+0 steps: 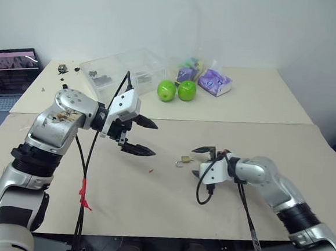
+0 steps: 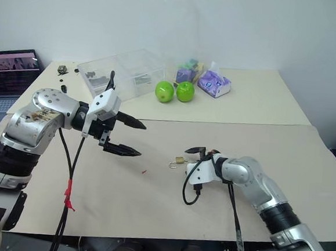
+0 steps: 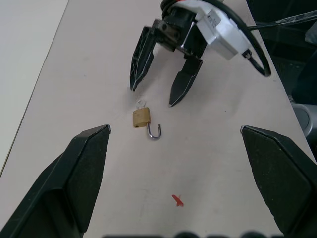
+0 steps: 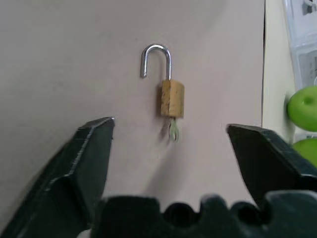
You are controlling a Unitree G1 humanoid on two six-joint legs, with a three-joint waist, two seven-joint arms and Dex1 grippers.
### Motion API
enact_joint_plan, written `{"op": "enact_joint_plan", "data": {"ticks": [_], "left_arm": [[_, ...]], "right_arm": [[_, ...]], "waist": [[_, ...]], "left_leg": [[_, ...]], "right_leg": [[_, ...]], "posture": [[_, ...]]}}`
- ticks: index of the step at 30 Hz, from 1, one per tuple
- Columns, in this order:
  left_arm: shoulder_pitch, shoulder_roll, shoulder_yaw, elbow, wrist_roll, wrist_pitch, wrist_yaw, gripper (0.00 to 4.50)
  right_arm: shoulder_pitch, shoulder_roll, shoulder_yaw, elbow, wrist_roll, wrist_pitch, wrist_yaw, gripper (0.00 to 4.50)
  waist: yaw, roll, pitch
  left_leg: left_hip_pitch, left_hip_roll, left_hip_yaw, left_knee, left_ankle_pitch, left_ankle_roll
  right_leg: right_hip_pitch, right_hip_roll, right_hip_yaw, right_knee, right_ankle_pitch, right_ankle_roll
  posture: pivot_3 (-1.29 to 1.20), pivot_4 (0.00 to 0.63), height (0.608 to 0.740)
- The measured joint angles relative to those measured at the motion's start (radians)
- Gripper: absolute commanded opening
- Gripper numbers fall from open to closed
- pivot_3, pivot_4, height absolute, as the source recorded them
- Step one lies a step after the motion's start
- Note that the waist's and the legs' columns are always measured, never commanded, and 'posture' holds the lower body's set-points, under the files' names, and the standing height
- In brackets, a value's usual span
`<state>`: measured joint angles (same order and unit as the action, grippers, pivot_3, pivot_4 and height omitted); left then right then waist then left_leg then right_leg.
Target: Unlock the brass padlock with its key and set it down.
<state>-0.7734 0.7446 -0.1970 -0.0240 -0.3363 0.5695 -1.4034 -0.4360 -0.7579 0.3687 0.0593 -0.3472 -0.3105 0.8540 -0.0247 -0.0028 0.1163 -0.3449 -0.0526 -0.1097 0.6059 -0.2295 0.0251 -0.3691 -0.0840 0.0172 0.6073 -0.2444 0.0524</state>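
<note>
The brass padlock (image 4: 172,98) lies flat on the worktop (image 1: 150,200), roughly mid-way across it and well in from the near edge, with its silver shackle (image 4: 156,59) swung open so one leg hangs free of the body. The key (image 4: 173,130) is in the keyhole at the opposite end from the shackle, its small bow poking out toward my right gripper (image 1: 200,161). That gripper sits low, just beside the padlock on its right-edge side, fingers spread wide and touching neither the lock nor the key. My left gripper (image 1: 147,137) hovers above the worktop toward the left edge, well apart from the padlock, its two black fingers (image 3: 84,168) also splayed wide and empty. Two green apples (image 1: 176,91) rest near the far edge, beside a clear plastic box (image 1: 123,69) and a purple packet (image 1: 214,82).
</note>
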Motion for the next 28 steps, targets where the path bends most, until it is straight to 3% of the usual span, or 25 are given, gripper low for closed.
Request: {"op": "enact_joint_plan", "data": {"ticks": [5,9,14,28], "left_arm": [[0.002,0.000,-0.001,0.000,-0.007,0.000,-0.006,4.50],[0.038,-0.015,0.002,0.015,-0.007,-0.059,0.002,4.50],[0.053,-0.056,0.036,0.039,-0.022,-0.062,0.067,4.50],[0.050,-0.102,0.153,-0.048,-0.171,0.118,0.239,4.50]], "right_arm": [[0.062,-0.047,-0.092,-0.091,0.196,0.217,0.145,4.49],[0.053,-0.037,-0.250,-0.256,0.579,0.683,0.248,4.49],[0.028,-0.076,-0.361,-0.349,0.826,0.965,0.293,4.49],[0.040,-0.089,-0.422,-0.415,0.881,1.038,0.188,4.49]], "waist": [[0.006,0.000,0.000],[0.003,0.000,0.000],[0.013,0.000,0.000],[0.013,0.000,0.000]], "left_leg": [[-0.001,0.000,0.000,0.001,0.000,0.000],[-0.001,0.004,-0.002,0.001,-0.002,0.004],[-0.003,0.007,-0.001,0.001,-0.003,0.005],[-0.004,0.008,0.001,0.001,-0.003,0.006]], "right_leg": [[0.000,0.000,0.000,0.000,0.000,0.000],[0.000,0.001,0.002,-0.001,0.001,-0.003],[0.000,0.003,0.000,-0.005,0.002,-0.005],[-0.001,0.004,0.001,-0.006,0.002,-0.005]], "posture": [[0.00,0.150,0.740],[0.00,0.150,0.740],[0.00,0.150,0.740],[0.00,0.150,0.740]]}}
